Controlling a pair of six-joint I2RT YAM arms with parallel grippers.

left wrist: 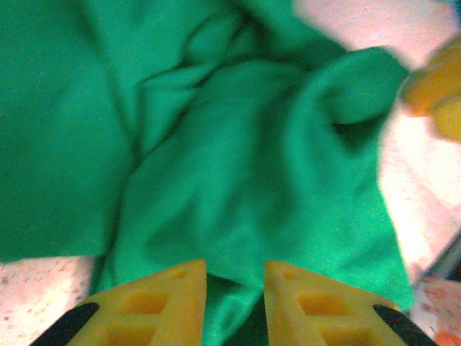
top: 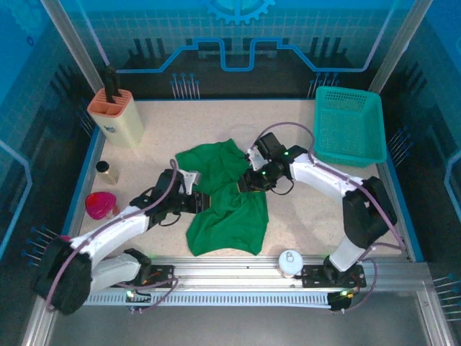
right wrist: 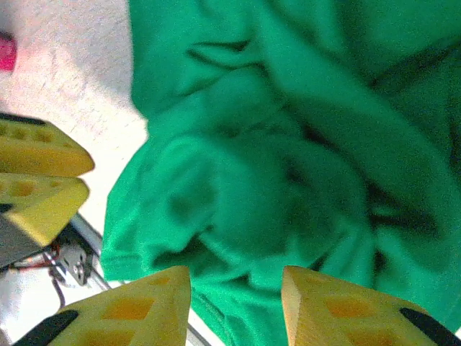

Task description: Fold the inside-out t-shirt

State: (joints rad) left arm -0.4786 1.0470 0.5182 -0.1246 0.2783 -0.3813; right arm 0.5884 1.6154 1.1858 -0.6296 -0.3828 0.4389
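The green inside-out t-shirt (top: 225, 198) lies loosely spread out in the middle of the table, its folds bunched under both wrists. My left gripper (top: 201, 202) sits at the t-shirt's left edge. In the left wrist view its yellow fingers (left wrist: 235, 268) stand slightly apart over the t-shirt (left wrist: 238, 166), with a fold lying in the gap. My right gripper (top: 245, 182) is at the t-shirt's right side. In the right wrist view its fingers (right wrist: 235, 272) are partly open above the t-shirt (right wrist: 274, 166) and grip nothing. The two grippers are close together.
A teal mesh basket (top: 348, 126) stands at the back right. A cream holder (top: 115, 115) with a black tool is at the back left, with a small jar (top: 107, 171) and a pink object (top: 99, 205) along the left wall. A white round item (top: 289, 261) sits by the front rail.
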